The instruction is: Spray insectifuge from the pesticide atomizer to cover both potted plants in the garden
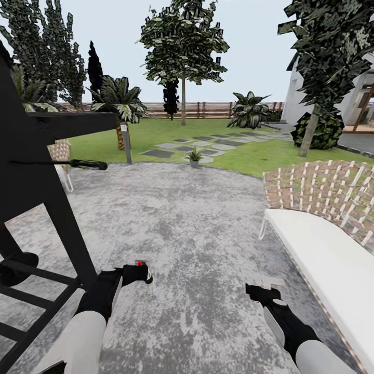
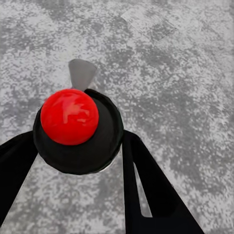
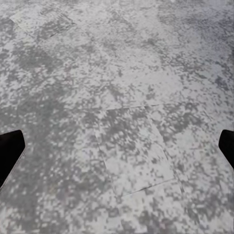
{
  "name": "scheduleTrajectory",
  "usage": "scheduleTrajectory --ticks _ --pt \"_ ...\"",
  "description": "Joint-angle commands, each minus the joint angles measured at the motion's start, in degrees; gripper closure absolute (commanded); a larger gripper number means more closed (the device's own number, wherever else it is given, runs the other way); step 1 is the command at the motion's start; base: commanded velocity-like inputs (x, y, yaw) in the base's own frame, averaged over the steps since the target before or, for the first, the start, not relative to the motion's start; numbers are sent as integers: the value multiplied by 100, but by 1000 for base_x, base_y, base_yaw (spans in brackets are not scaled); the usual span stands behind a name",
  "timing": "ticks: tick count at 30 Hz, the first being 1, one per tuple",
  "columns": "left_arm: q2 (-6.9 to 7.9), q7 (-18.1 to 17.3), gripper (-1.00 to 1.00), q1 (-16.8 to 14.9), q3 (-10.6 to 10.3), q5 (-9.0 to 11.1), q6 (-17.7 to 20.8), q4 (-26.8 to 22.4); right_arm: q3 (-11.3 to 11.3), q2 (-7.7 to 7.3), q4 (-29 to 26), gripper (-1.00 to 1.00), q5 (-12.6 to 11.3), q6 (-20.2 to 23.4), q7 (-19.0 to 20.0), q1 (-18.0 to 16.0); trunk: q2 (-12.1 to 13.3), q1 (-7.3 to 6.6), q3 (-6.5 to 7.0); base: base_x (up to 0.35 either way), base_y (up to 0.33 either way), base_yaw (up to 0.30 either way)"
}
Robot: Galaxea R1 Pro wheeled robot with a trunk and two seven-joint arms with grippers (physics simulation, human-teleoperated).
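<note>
1. The left gripper (image 1: 141,272) hangs low over the patio (image 1: 197,218), near and left of centre in the head view, with its fingers (image 2: 146,190) closed around the pesticide atomizer (image 2: 78,129).
2. In the left wrist view the atomizer shows end-on: a dark round head with a red spot (image 2: 69,116) and a pale nozzle pointing away, mottled grey paving beneath.
3. The right gripper (image 1: 262,291) hangs near and right of centre; its fingers (image 3: 9,153) stand wide apart, nothing between them, above bare paving.
4. One potted plant (image 1: 195,157) sits far ahead at the patio's edge, where the stepping slabs (image 1: 208,145) begin on the lawn (image 1: 156,132).
5. A white woven bench (image 1: 322,234) stands at right; a black frame (image 1: 36,176) fills the left.
6. A wooden fence (image 1: 208,109) and trees close the far side.
</note>
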Motion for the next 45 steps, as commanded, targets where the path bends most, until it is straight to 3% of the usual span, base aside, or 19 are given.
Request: scheduleTrajectory --ticks 1,45 --pt "-10 -54 100 -6 43 -44 23 -12 34 -6 -13 -100 -52 32 -35 -1 -2 2 -6 338 0 0" --pt "-10 -54 100 -6 40 -41 24 -12 34 -6 -12 -100 -52 38 -37 -1 -2 2 -6 336 -25 0"
